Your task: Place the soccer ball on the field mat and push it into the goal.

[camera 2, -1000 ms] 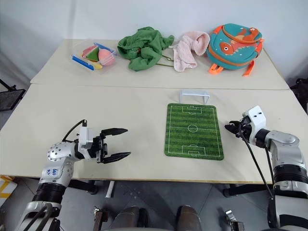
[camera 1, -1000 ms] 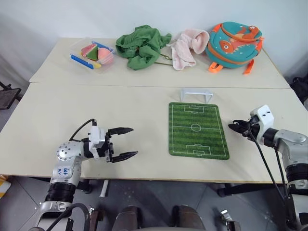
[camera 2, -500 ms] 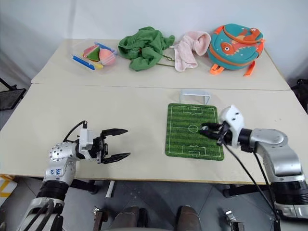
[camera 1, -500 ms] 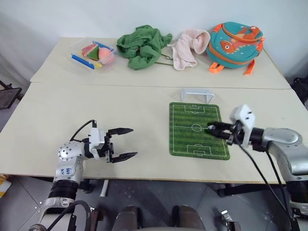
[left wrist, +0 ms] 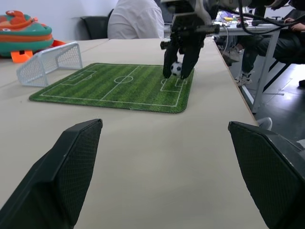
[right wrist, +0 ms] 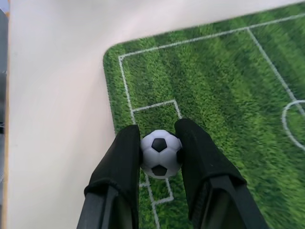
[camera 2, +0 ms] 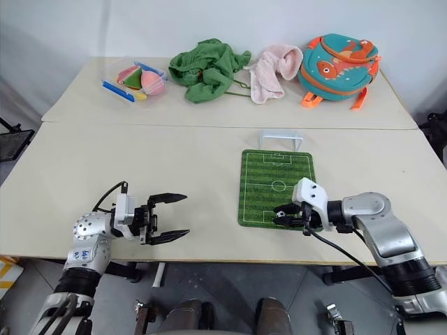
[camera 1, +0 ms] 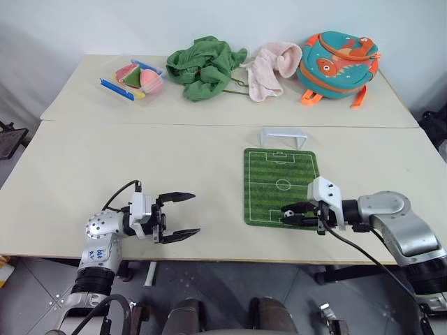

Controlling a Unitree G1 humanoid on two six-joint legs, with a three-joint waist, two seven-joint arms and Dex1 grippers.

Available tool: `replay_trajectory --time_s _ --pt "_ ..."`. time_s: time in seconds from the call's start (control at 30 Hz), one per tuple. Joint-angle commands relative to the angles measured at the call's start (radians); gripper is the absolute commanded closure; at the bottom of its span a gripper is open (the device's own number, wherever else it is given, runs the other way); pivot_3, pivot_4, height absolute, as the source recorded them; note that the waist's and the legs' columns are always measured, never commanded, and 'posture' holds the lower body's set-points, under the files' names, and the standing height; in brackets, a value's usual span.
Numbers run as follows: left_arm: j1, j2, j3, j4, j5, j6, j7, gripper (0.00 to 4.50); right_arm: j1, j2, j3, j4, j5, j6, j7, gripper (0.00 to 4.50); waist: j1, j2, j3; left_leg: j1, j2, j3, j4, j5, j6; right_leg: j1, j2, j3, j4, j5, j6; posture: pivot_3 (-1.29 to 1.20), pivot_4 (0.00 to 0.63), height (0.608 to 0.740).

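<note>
Right hand (right wrist: 159,157) clamps the soccer ball (right wrist: 161,153) over the field mat's (camera 1: 279,167) near end.

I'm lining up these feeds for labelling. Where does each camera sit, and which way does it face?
Head views: forward and down over the table; both arms and the field mat show.
Left wrist view: level across the table toward the goal; its open left claw frames it.
Right wrist view: down onto the mat, right claw clamping the soccer ball.
All views share ball and mat.
</note>
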Motion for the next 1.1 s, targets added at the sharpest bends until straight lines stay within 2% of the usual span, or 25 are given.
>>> replay_trajectory --time_s 0.03,0.23,0.27,0.47,1.1 --pt "0.004 0.005 0.016 -0.038 -0.023 0.005 0.013 0.00 -0.032 0.013 -0.007 0.032 -0.014 -0.050 0.007 3.66 0.000 0.000 0.000 0.000 0.000 0.000 0.000 0.000 0.000 0.000 0.000 0.000 0.000 0.000 0.000 0.00 0.150 0.740" --pt "0.006 0.009 0.019 -0.049 -0.023 0.011 0.025 0.00 -0.033 0.021 0.008 0.065 -0.029 -0.087 0.033 3.66 0.002 0.000 0.000 0.000 0.000 -0.001 0.001 0.000 0.000 0.000 0.000 0.000 0.000 0.000 0.000 0.00 0.150 0.740" --pt "0.007 0.010 0.020 -0.050 -0.023 0.012 0.027 0.00 -0.029 0.021 0.007 0.063 -0.027 -0.086 0.036 2.94 0.001 0.000 0.000 0.000 0.000 0.000 0.001 0.000 0.000 0.000 0.000 0.000 0.000 0.000 0.000 0.00 0.150 0.740" --pt "-0.007 0.011 0.020 -0.040 -0.019 0.016 0.032 0.00 -0.017 0.019 -0.009 0.057 -0.029 -0.093 0.033 1.03 0.001 0.000 0.000 0.000 0.000 -0.001 0.001 0.000 0.000 0.000 0.000 0.000 0.000 0.000 0.000 0.00 0.150 0.740" --pt "-0.041 -0.004 0.014 -0.009 -0.014 0.013 0.033 0.00 -0.025 0.003 -0.037 -0.032 0.006 -0.057 0.033 1.03 0.001 0.000 0.000 0.000 0.000 -0.001 0.002 0.000 0.000 0.000 0.000 0.000 0.000 0.000 0.000 0.00 0.150 0.740"
